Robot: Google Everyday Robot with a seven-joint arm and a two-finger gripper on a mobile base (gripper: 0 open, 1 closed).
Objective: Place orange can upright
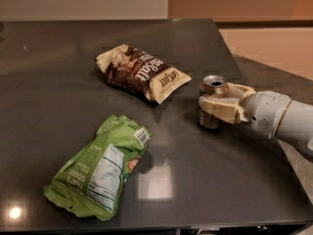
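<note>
- Camera view shows the orange can (213, 86) standing upright at the right of the dark surface (54, 77), its silver lid with pull-tab facing up.
- Its coppery metal body is mostly hidden; any markings on it are too blurred to read.
- At the same spot is the gripper (214, 97), reaching in from the right on a white, rounded arm (274, 116). Its cream-coloured fingers (220, 109) are opening around the can's middle, one across the near side and one behind.
- A crinkled brown and cream snack bag (139, 72) lies flat to the far left of the can, apart from it. "Salt" can be read in large white script; the dark word on its cream end is not legible.
- A wrinkled green snack bag (100, 168) lies flat at the near left, back side up, showing "THAT'S GOOD" in pale letters, a white nutrition panel and a barcode patch.
- Smooth, glossy dark grey, the surface mirrors a pale square and a bright lamp spot at its near edge.
</note>
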